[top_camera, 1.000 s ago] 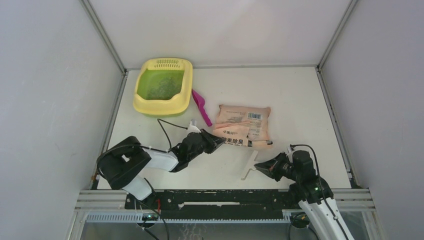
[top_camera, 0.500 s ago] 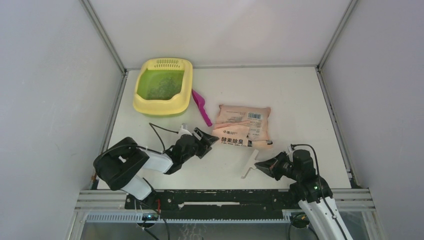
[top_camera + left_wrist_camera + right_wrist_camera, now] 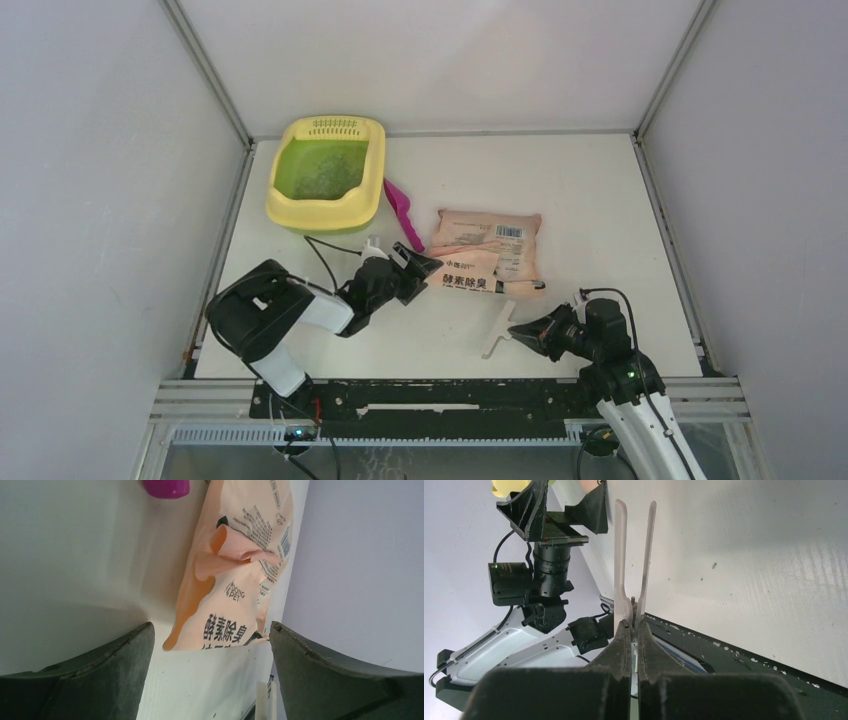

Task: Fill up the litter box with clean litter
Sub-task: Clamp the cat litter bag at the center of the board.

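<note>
Yellow litter box (image 3: 330,214); well beyond wide-spread left hand (image 3: 428,272); not touching

Litter box (image 3: 325,213): smooth plastic. Bag (image 3: 487,250): crinkled glossy film. Table (image 3: 590,200): matt. Scoop (image 3: 402,212): plastic. Clip (image 3: 620,555): translucent plastic.

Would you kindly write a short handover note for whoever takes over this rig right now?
Left claw: open and empty, at the near left corner of the peach litter bag, which lies flat on the table.
Right claw: shut on a white plastic clip, on the near side of the bag.
Litter box: far left, with clean litter over its green floor. The magenta scoop lies between box and bag.
Done: litter is in the box.
Left: probably clipping the bag shut, unless more litter is wanted.
</note>
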`<action>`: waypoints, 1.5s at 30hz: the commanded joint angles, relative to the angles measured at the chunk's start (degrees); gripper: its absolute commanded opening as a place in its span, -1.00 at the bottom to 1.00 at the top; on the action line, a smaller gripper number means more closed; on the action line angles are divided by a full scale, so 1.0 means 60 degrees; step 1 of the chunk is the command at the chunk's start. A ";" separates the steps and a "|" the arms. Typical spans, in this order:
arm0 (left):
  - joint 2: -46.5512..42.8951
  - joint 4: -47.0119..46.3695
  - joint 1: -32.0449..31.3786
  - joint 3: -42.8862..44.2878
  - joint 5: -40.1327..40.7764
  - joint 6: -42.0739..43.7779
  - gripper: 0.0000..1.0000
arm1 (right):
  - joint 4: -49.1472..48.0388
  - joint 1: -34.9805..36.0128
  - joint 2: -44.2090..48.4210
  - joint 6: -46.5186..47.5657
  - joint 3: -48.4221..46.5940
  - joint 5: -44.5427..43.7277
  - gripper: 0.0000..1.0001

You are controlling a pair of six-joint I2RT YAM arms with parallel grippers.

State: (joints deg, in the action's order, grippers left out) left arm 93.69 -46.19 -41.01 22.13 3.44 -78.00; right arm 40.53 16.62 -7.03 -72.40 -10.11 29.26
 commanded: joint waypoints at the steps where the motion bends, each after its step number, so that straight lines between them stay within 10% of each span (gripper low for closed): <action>1: 0.0730 0.0092 0.0154 0.0227 0.0019 0.0333 0.80 | 0.0140 -0.0083 0.0043 -0.0151 0.0278 0.0365 -1.00; 15: 0.1983 -0.0915 0.0405 0.0175 -0.0065 0.0432 -0.07 | 0.0179 -0.0086 0.0071 -0.0249 0.0221 0.0496 -1.00; 22: 0.2113 -0.1344 0.0591 0.0308 -0.0475 0.0507 -0.97 | 0.0453 -0.0089 0.0006 -0.0293 0.0065 0.0442 -1.00; 45: 0.1547 -0.4208 0.0406 0.0077 -0.2215 -0.1929 -0.97 | 0.0438 -0.0088 -0.0701 0.0404 -0.0919 -0.0858 -1.00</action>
State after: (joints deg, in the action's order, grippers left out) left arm 105.32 -66.11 -37.65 23.14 -6.74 -87.72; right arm 47.79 16.58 -10.02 -72.20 -12.91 27.24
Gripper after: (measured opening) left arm 0.013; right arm 0.017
